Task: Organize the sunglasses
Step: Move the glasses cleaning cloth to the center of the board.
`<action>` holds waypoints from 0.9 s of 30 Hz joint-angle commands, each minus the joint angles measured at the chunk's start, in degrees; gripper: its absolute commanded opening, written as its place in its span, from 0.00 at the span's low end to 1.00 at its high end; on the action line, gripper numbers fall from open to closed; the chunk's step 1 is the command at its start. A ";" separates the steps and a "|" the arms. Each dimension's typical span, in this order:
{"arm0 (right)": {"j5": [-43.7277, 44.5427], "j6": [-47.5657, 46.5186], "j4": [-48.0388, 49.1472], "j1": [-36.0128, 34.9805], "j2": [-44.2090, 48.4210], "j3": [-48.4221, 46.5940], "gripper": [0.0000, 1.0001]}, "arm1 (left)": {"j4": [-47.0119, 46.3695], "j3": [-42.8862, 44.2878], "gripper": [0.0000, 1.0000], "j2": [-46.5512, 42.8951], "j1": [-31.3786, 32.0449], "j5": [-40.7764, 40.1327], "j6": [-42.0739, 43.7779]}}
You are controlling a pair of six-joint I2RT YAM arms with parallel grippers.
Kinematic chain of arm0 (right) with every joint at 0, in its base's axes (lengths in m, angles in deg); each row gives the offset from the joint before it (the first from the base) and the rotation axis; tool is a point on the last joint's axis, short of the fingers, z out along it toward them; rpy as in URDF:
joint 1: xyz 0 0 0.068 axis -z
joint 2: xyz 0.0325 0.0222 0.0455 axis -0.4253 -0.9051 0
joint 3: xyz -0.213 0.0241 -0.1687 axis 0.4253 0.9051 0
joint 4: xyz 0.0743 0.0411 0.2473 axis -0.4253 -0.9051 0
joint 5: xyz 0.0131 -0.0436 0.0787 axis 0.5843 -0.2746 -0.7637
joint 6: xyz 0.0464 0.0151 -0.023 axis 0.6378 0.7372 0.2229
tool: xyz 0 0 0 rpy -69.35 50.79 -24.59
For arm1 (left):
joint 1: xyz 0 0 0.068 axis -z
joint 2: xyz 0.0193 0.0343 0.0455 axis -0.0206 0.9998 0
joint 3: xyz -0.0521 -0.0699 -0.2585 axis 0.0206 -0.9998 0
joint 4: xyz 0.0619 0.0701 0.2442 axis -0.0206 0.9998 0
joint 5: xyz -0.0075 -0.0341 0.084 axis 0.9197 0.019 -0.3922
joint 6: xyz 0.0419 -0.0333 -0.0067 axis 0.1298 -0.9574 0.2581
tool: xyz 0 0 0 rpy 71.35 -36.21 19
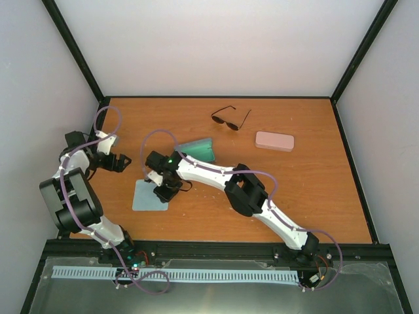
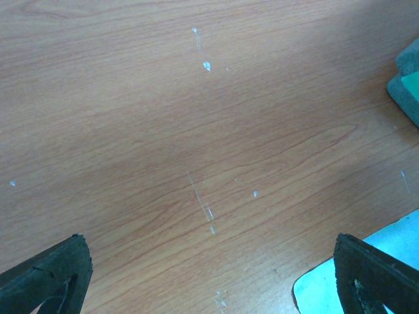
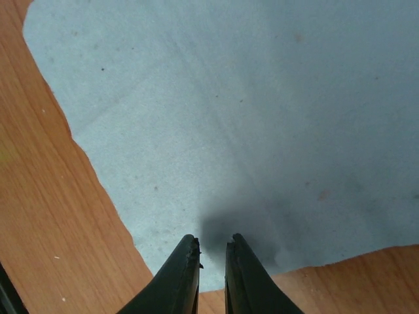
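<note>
At blue cloth [image 3: 229,118]: right end effector [image 3: 211,243]; black sunglasses [image 1: 230,119] well apart.
I see its fingers pinched nearly together, empty; left end effector [image 2: 211,247] spread wide above worktop [image 2: 196,118]. The black sunglasses lie at the far side, near pink case [image 1: 274,140].

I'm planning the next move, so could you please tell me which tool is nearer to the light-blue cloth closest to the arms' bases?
Right. The right tool hangs directly over the light-blue cloth; the left tool sits beyond its far-left corner, not over it.

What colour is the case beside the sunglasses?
The case is pale pink, clearest in the top external view.
</note>
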 commanded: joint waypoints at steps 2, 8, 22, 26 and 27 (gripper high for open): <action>0.01 -0.19 -1.70 -0.17 -2.31 -0.07 0.11 | -0.83 -0.66 0.99 -1.07 -0.34 1.11 -0.03; 1.34 0.43 -3.47 1.14 -1.92 0.37 0.10 | -0.61 -0.25 0.99 -0.89 -0.29 0.77 0.78; 3.38 2.81 2.08 3.31 9.51 23.60 0.06 | 2.76 1.41 1.00 -0.20 3.10 2.07 3.48; 4.14 4.02 4.08 4.25 13.89 30.65 0.06 | 2.69 -1.08 0.99 -1.87 7.58 2.95 3.51; 4.16 4.47 4.67 4.66 15.13 32.66 0.06 | 2.90 -1.45 1.00 -2.17 8.42 3.66 3.38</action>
